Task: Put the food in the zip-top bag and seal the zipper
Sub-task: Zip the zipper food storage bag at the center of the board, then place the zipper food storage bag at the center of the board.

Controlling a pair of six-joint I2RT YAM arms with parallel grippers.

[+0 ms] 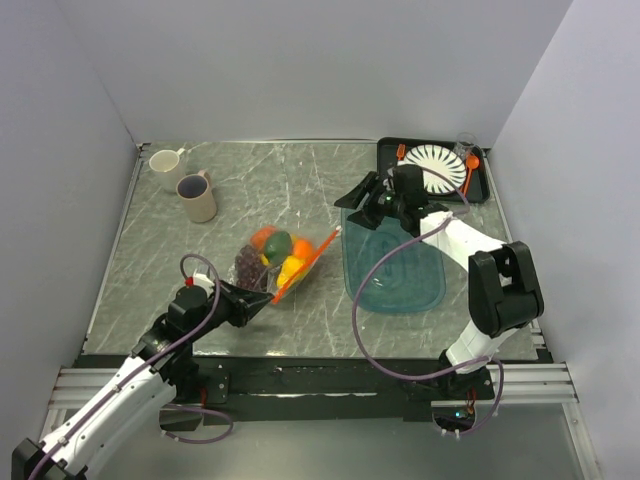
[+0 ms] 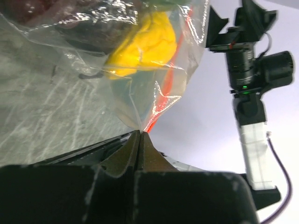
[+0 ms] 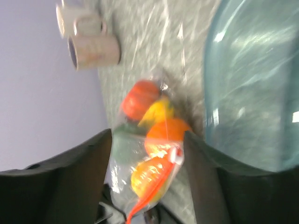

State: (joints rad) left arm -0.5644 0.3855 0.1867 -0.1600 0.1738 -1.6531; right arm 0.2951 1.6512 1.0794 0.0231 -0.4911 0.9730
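Right wrist view is motion-blurred, so the food (image 1: 280, 248) reads there only as orange, yellow and green blobs. Left wrist view is cropped tight. It shows one bag corner and one yellow piece (image 2: 145, 44) clearly, and the dark shapes at the top edge are cut off. The grape bunch (image 1: 248, 264) is half lost behind creased film. I can't tell whether the zipper (image 1: 308, 262) is sealed along its length, because glare hides the seam.

The zip-top bag (image 1: 262, 282) lies mid-table with the food inside. The orange-red strip runs diagonally along its right side, from far right to near left.

My left gripper (image 1: 268, 300) is clenched on the bag's near corner, right at the strip's near end. In its wrist view the fingers (image 2: 126, 154) meet with film pinched between them.

My right gripper (image 1: 362, 205) is released, fingers spread and gripping nothing. It hovers just beyond the strip's far end, by the far-left corner of the teal tray (image 1: 400, 285). In its wrist view the bag shows between the two fingers (image 3: 79, 182), lower down and touching neither.

A tan mug (image 1: 197, 197) and a white mug (image 1: 167, 160) stand far left, well apart from the bag.
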